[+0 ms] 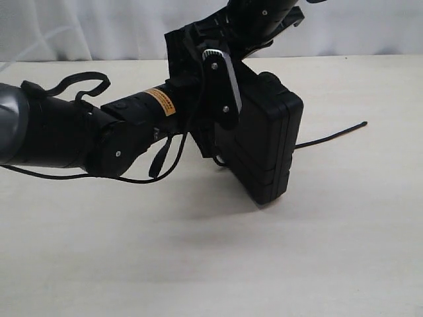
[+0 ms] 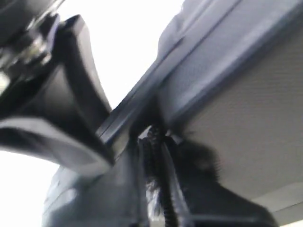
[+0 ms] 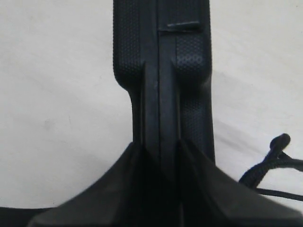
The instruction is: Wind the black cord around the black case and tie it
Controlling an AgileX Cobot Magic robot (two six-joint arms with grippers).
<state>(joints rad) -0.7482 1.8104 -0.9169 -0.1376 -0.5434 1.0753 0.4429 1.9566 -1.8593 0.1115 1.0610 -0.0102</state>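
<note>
**Case held up on edge, cord pinched beside it**

My left claw (image 2: 154,150) has its fingers drawn together on the cord (image 1: 330,135). Its wrist view is blurred, but I can make out the braided strand running between the two dark pads, close against the side of the case (image 1: 264,145).

My right claw (image 3: 160,147) is clamped on the narrow edge of the case. One finger sits on each face, and the seam between the two halves runs up between them.

From the outside camera, the right arm comes down from above and the left arm reaches in from the left. The two meet at the upper part of the case. The case hangs tilted with its plain face towards the camera. Its lower corner looks clear of the table (image 1: 198,264), and a soft shadow lies beneath it.

Past the case, the cord trails out to the right and lies on the table. Its free end is well apart from the case. The right wrist view shows a small knot on the other side of the case.
</note>
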